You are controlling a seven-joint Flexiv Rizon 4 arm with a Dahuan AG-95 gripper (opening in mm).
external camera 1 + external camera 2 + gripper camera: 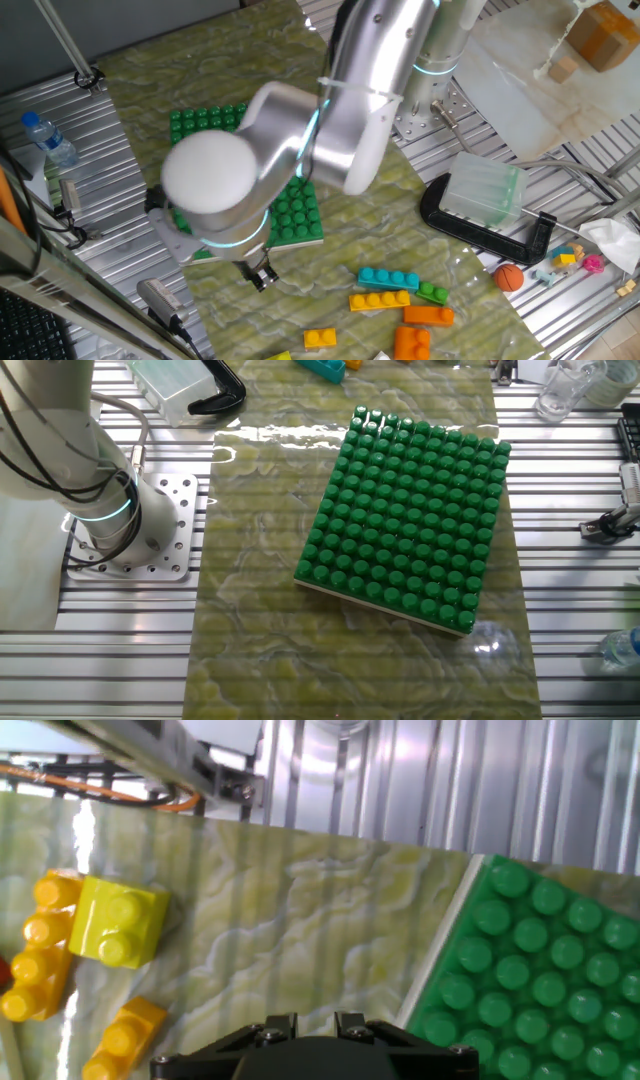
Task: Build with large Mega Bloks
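Loose Mega Bloks lie on the mat near the table's front: a cyan brick [388,279], a green one [432,293], a yellow one [380,301], two orange ones [428,315] and a small yellow-orange one [320,339]. My gripper [260,276] hangs high over the mat just off the green baseplate's [295,212] front edge, left of the bricks. Its fingers look close together with nothing between them. The hand view has the gripper [310,1020] at the bottom, a chunky yellow brick [120,920] and yellow-orange bricks [38,960] to the left, and the baseplate [540,950] to the right.
A black clamp [480,228] and a clear plastic box [483,190] stand right of the mat. A small orange ball [509,277] lies beside them. A water bottle [45,138] rests at far left. The arm's base [125,525] is bolted right of the baseplate [410,515].
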